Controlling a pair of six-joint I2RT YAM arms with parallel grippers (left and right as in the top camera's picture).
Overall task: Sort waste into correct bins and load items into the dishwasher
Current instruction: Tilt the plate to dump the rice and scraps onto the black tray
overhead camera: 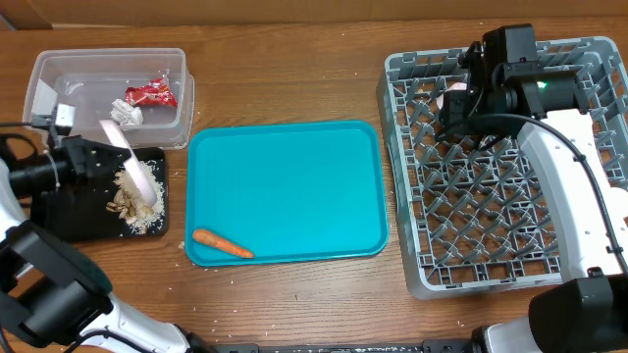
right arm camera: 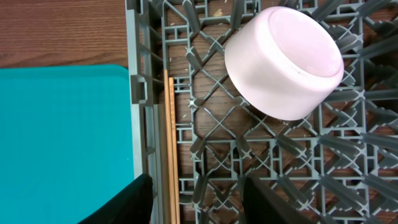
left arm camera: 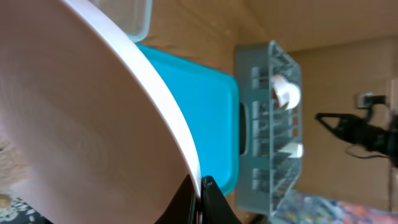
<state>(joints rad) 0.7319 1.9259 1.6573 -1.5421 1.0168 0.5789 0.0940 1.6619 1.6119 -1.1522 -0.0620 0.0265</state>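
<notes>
Far left: clear tub (overhead camera: 184, 98) holds a red wrapper (overhead camera: 150, 94) and a silver wrapper (overhead camera: 126, 114). Just below it, my left gripper (left arm camera: 200, 199) has its jaws pinched on the rim of the white plate (overhead camera: 137, 176). The plate is tilted steeply on edge over the black tray (overhead camera: 59, 221). Beige scraps (overhead camera: 132, 208) and white crumbs lie on that tray under the plate's low edge.

Centre: teal tray (overhead camera: 285, 176), with the carrot (overhead camera: 223, 243) lying at its near-left corner.

Right: dish rack (overhead camera: 491, 226). The pink bowl (right arm camera: 283, 62) sits upside down on the pegs and the chopsticks (right arm camera: 170, 143) lie along the inside of the rack's left wall. My right gripper (right arm camera: 202, 208) hangs over the rack floor with its jaws partly open, gripping nothing. The bowl is apart from both fingers.
</notes>
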